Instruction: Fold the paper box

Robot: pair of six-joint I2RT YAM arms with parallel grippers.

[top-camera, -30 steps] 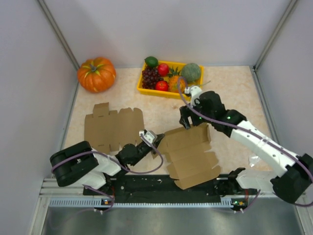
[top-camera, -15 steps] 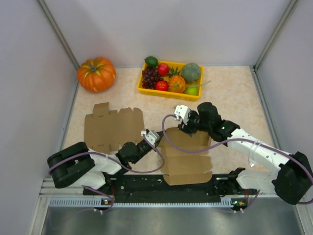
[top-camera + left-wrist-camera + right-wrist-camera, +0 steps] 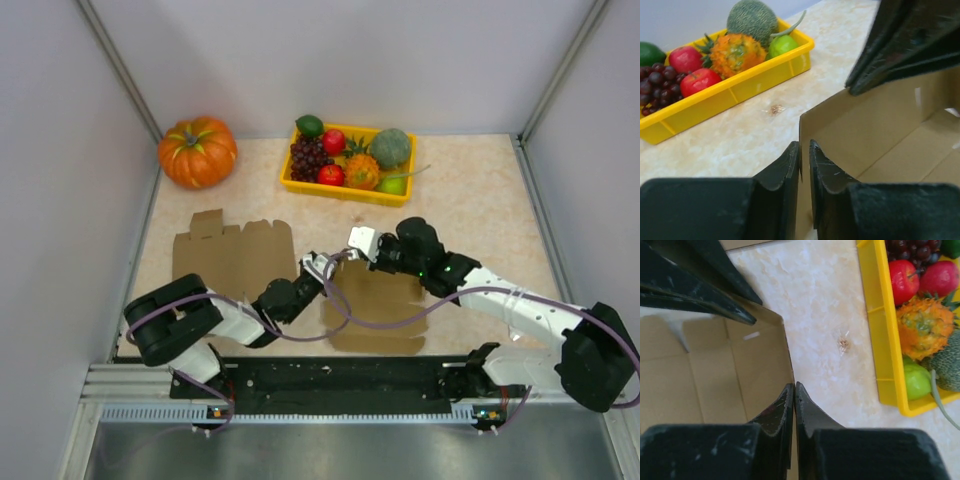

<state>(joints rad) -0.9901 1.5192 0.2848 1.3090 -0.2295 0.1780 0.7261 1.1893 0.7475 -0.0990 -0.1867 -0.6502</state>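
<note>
L claw slightly open around box rim, R claw pinches it; grip unclear overhead.

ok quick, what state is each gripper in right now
left gripper: slightly open and opening, around the edge of the box
right gripper: closed, pinching another edge of the box

At ten o'clock on the beige marbled table, an orange pumpkin. At twelve o'clock, a yellow tray packed with dark grapes, red fruits, a spiky orange fruit, plus a green melon and a green apple at its three o'clock end.
</note>
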